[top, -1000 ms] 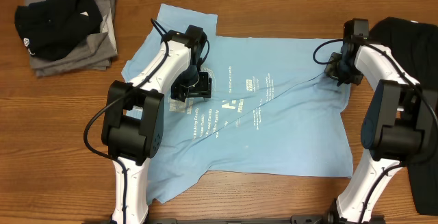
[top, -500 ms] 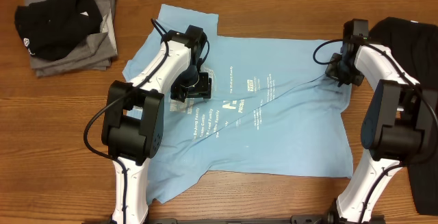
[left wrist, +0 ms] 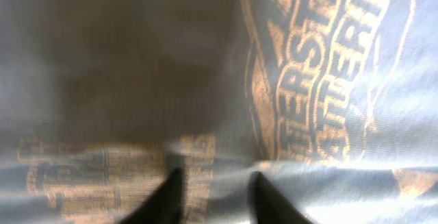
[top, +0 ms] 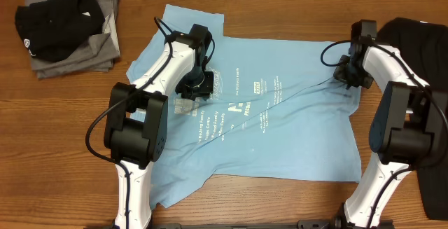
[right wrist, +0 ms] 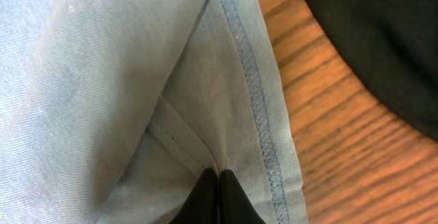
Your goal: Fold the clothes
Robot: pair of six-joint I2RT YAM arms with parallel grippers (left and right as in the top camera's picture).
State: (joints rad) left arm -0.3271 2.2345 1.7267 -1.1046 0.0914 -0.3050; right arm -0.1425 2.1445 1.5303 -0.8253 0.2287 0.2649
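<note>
Item: light-blue T-shirt [top: 294,138], spread print-up mid-counter [top: 63,131]. R gripper [right wrist: 217,195] is clamped together on a pleat just inside the stitched edge. L gripper [left wrist: 219,198] sits on the print, tips narrowly apart w/ cloth between; I can't tell if that's a true pinch. Black T-shirt [top: 420,40] lies beside R arm. Step, my read: secure both pinches. I'd confirm L's bite, then lift both evenly, cloth taut, clear of the black one.
</note>
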